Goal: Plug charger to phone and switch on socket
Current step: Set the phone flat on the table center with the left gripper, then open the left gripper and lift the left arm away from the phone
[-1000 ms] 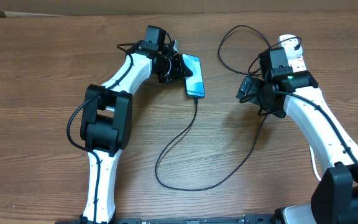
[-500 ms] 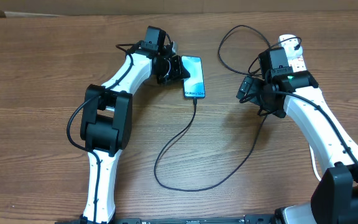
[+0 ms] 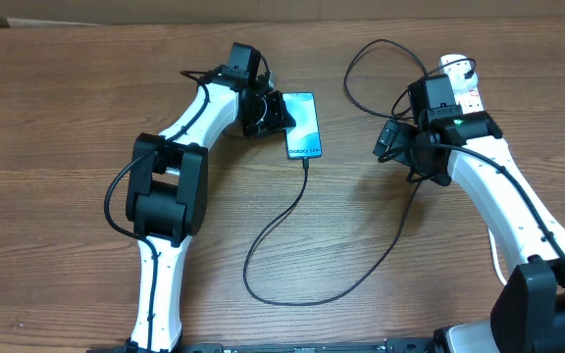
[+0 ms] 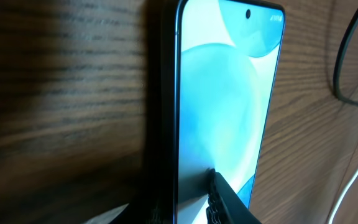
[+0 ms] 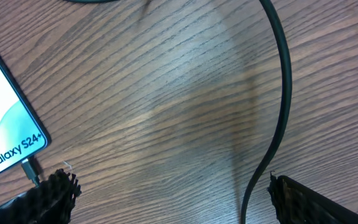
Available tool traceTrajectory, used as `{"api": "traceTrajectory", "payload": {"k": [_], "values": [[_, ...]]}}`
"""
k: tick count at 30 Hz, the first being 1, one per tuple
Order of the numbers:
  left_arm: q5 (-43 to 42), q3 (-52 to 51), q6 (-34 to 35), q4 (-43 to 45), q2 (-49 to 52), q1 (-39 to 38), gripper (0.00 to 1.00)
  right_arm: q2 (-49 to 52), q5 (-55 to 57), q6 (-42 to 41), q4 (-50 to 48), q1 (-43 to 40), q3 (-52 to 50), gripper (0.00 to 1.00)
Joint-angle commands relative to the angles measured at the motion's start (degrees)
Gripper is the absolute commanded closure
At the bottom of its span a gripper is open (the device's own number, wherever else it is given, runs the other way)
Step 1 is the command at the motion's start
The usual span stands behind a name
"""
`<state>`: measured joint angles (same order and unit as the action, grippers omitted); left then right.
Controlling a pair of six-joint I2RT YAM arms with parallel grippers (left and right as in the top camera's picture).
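Note:
The phone [image 3: 303,123] is near the table's middle, its light blue screen facing up. In the left wrist view the phone [image 4: 222,93] stands tilted between my fingers, one pad [image 4: 219,196] on the screen and the other behind its back. My left gripper [image 3: 271,113] [image 4: 188,199] is shut on its left edge. The charger [image 3: 263,235] loops over the table, and its connector [image 3: 305,160] [image 5: 30,167] sits in the phone's bottom edge [image 5: 5,124]. My right gripper [image 3: 388,140] [image 5: 169,186] hangs open above bare wood, beside the cable [image 5: 281,74]. The socket [image 3: 462,83] lies partly under the right arm.
A thick white cord [image 4: 353,180] runs along the table at the right of the left wrist view. The black cable curves in a wide loop between the arms and arcs up behind the right gripper toward the power strip. Cardboard lines the table's far edge [image 3: 292,10].
The phone has shifted slightly left and turned flatter, so more of its screen shows from above. The cable end moved with it. The right arm has stayed still.

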<state>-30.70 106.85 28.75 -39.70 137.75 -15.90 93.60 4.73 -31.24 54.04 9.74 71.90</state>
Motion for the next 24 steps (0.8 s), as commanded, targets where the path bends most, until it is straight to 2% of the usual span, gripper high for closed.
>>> {"api": "traceTrajectory", "payload": {"k": [1, 11, 19, 24], "values": [[3.06, 0.17, -3.34, -1.79, 0.24, 0.96, 0.80, -0.96, 0.57, 0.24, -0.17, -0.28, 0.55, 0.00], [3.02, 1.05, -4.46, -5.09, 0.22, 3.48, 0.82, -0.96, 0.59, 0.22, -0.17, -0.28, 0.52, 0.00], [3.08, 1.09, -6.32, -5.31, 0.22, 3.61, 0.66, -0.96, 0.57, 0.22, -0.17, -0.28, 0.55, 0.00], [5.95, 3.96, -7.17, -8.59, 0.22, 3.61, 0.64, -0.96, 0.57, 0.22, -0.20, -0.28, 0.55, 0.00]]}}
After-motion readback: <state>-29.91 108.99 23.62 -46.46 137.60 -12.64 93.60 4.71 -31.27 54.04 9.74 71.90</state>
